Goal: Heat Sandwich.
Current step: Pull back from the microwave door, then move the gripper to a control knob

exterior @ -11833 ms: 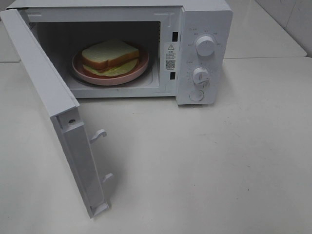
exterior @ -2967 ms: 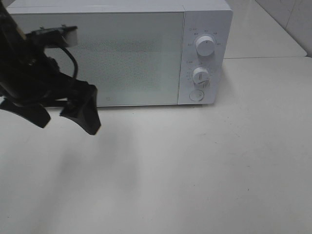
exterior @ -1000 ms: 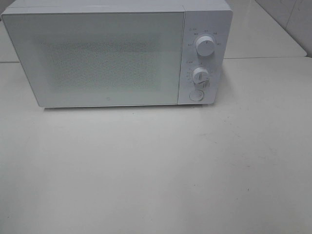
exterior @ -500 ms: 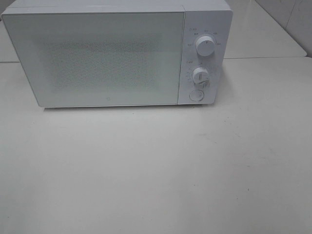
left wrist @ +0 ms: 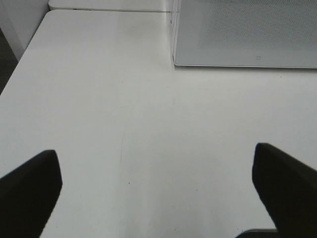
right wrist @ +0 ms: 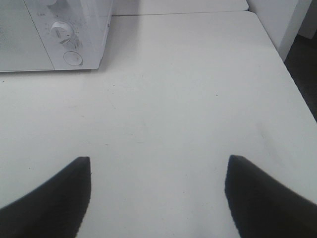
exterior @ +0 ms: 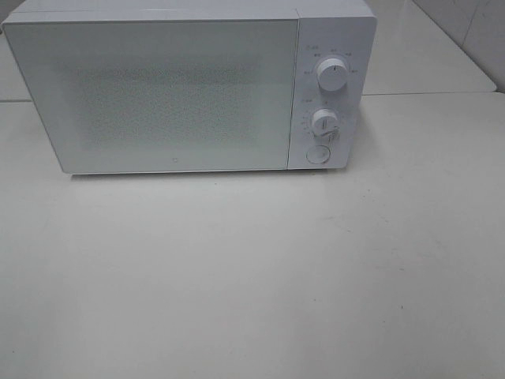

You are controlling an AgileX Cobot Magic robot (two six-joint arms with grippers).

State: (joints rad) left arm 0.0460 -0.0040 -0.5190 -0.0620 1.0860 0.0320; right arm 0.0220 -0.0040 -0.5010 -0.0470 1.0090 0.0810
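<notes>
White worktop: microwave shut, lower knob presumably left to set; my left hand and right hand apart, empty.

scene: a white microwave is seen standing on a pale table | door: the frosted door is shut flush, the interior is hidden | controls: an upper knob is set above a lower knob, with a round button beneath, on the right panel | background: a second tabletop is seen behind
</notes>
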